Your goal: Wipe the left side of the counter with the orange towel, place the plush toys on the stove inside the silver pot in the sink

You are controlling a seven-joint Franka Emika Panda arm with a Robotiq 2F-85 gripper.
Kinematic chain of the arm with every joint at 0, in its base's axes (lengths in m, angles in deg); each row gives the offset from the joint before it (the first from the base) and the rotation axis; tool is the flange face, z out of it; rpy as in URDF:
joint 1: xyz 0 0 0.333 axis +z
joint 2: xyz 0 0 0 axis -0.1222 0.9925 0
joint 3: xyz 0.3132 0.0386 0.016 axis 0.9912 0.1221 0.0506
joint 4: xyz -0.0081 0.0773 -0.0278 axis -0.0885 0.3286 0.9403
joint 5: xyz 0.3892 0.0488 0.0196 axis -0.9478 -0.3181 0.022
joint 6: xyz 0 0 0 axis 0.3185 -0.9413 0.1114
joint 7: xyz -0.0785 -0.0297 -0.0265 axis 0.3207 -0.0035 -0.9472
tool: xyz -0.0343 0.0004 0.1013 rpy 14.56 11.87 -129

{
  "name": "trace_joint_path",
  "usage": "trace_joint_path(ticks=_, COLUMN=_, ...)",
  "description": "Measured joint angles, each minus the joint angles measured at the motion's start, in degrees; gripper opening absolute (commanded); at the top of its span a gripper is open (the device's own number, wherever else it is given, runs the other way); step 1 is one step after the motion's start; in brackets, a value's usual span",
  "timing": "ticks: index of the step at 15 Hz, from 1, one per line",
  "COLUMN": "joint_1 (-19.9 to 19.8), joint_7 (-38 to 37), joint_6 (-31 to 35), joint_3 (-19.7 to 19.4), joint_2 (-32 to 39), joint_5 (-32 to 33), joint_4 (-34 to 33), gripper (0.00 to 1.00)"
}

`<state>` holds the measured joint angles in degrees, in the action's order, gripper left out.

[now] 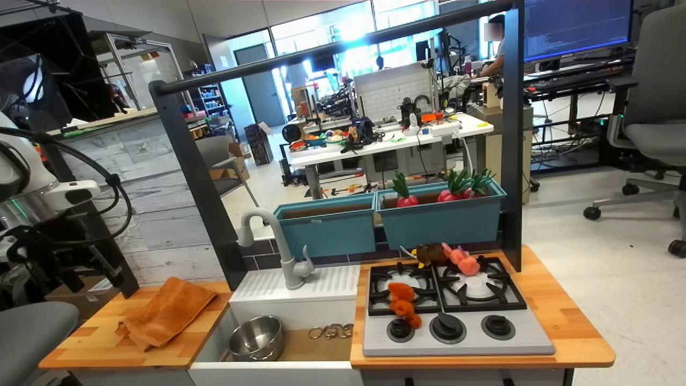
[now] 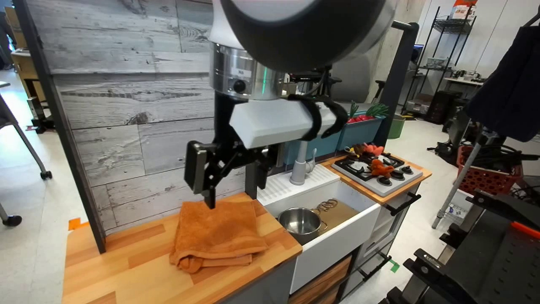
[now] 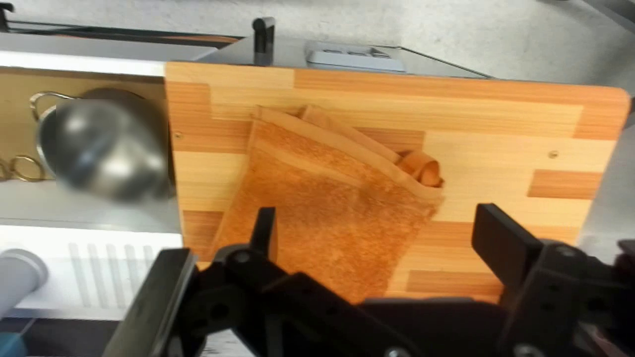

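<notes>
The orange towel (image 2: 219,232) lies folded on the left side of the wooden counter (image 2: 139,274). Above it, apart from the cloth, hangs my gripper (image 3: 377,218), its fingers spread wide and nothing held between them. The silver pot (image 1: 256,339) stands in the white sink (image 1: 276,371), just right of this counter section. On the stove (image 1: 466,346) are the plush toys: an orange-red one (image 1: 402,301) on the front left by a knob, a dark brown one (image 1: 430,253) and a coral-pink one (image 1: 462,260) along the back edge.
A grey faucet (image 1: 292,268) rises behind the sink. Several metal rings (image 1: 332,331) lie on the sink floor. Teal planters (image 1: 327,230) hang at the back, one holding radishes (image 1: 407,201). Dark posts (image 1: 195,187) and a wood-look panel (image 2: 139,101) border the counter.
</notes>
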<state>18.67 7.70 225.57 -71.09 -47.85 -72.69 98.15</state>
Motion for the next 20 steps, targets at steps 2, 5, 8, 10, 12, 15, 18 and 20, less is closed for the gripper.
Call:
trace_joint_path(ticks=2, joint_1=1.4, joint_7=-3.6, joint_6=-1.5, joint_3=-3.8, joint_2=-2.1, joint_5=1.8, joint_4=2.8, gripper=1.00)
trace_joint_path(ticks=5, joint_1=0.6, joint_7=-6.8, joint_6=-1.5, joint_3=-8.1, joint_2=-8.8, joint_5=3.6, joint_4=10.1, gripper=1.00)
trace_joint_path(ticks=8, joint_1=-2.0, joint_7=-6.8, joint_6=-1.4, joint_3=-8.2, joint_2=-13.8, joint_5=3.6, joint_4=14.8, gripper=1.00)
trace_joint_path(ticks=10, joint_1=-2.0, joint_7=-6.8, joint_6=-1.4, joint_3=-8.0, joint_2=-14.4, joint_5=3.6, joint_4=15.5, gripper=1.00)
trace_joint_path(ticks=12, joint_1=-2.5, joint_7=-6.0, joint_6=-1.8, joint_3=-7.2, joint_2=-14.2, joint_5=3.8, joint_4=15.5, gripper=1.00)
trace_joint_path(ticks=15, joint_1=-5.6, joint_7=-1.8, joint_6=-1.9, joint_3=-4.1, joint_2=-14.1, joint_5=3.3, joint_4=15.7, gripper=1.00)
trace_joint_path(ticks=18, joint_1=-11.0, joint_7=-1.4, joint_6=-0.1, joint_3=-4.5, joint_2=-14.6, joint_5=0.1, joint_4=15.2, gripper=1.00)
trace_joint_path(ticks=20, joint_1=-16.3, joint_7=-0.6, joint_6=0.5, joint_3=-5.6, joint_2=-14.8, joint_5=-2.1, joint_4=14.5, gripper=1.00)
